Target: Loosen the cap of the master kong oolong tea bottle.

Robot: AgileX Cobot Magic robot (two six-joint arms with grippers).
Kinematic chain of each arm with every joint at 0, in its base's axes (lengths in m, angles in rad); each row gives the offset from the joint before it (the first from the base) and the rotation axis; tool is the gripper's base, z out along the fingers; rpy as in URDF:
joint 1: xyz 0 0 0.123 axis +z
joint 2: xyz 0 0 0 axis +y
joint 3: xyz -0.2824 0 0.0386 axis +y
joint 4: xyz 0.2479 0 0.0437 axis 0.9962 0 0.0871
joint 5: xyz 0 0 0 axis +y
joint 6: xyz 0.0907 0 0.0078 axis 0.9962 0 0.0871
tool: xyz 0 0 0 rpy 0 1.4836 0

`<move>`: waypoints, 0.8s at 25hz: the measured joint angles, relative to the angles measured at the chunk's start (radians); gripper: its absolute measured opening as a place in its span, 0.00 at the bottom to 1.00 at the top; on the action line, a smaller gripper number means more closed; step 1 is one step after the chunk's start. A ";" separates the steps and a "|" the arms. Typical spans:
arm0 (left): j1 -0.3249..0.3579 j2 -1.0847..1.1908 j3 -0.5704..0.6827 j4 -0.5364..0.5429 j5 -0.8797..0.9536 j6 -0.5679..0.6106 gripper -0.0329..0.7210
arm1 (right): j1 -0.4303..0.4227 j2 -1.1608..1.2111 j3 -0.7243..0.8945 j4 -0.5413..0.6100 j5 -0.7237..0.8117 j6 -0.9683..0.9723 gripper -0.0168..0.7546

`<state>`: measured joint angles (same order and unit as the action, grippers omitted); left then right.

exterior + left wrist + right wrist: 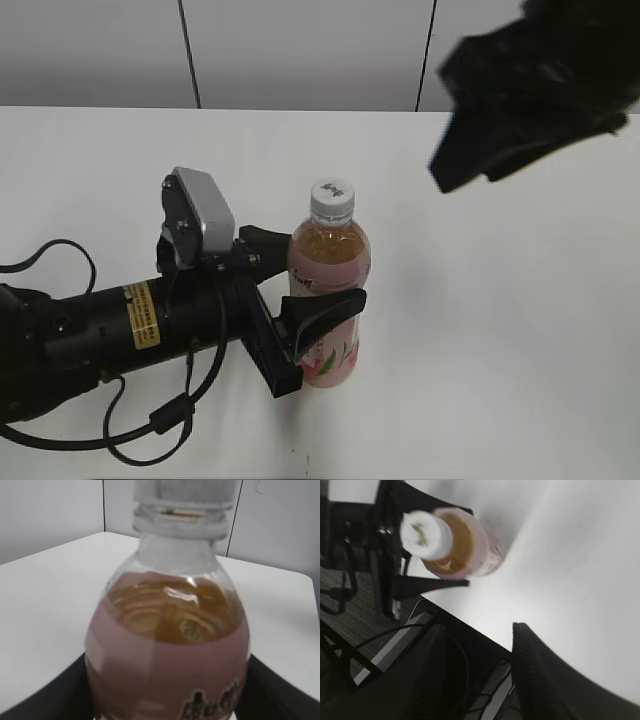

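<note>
The master kong oolong tea bottle [328,300] stands upright on the white table, amber tea above a pink label. Its white cap [332,200] with a green logo is on top. My left gripper [305,290] is shut on the bottle's body, one finger on each side. In the left wrist view the bottle [167,645] fills the frame, the cap [185,492] at the top edge, the fingers at the lower corners. My right gripper [470,150] hangs open and empty, high at the upper right. The right wrist view shows the bottle [465,545], the cap [425,534] and open fingers [480,650].
The white table [500,330] spreads around the bottle. Its front edge [470,625] crosses the right wrist view, with dark floor and cables beyond. A grey panelled wall [300,50] stands behind the table. The left arm's cables [150,420] lie at the front left.
</note>
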<state>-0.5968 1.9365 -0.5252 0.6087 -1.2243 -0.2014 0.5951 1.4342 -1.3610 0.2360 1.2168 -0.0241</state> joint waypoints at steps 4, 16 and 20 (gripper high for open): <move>0.000 0.001 0.000 0.000 0.000 0.000 0.64 | 0.096 0.145 -0.181 -0.023 0.000 0.065 0.45; 0.000 0.001 0.000 0.000 0.000 0.000 0.64 | 0.159 0.284 -0.291 -0.065 0.001 0.143 0.45; 0.000 0.001 0.000 0.000 0.000 0.000 0.64 | 0.159 0.292 -0.292 -0.119 0.002 0.162 0.45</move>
<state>-0.5968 1.9373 -0.5252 0.6087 -1.2243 -0.2014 0.7545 1.7264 -1.6531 0.1174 1.2191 0.1378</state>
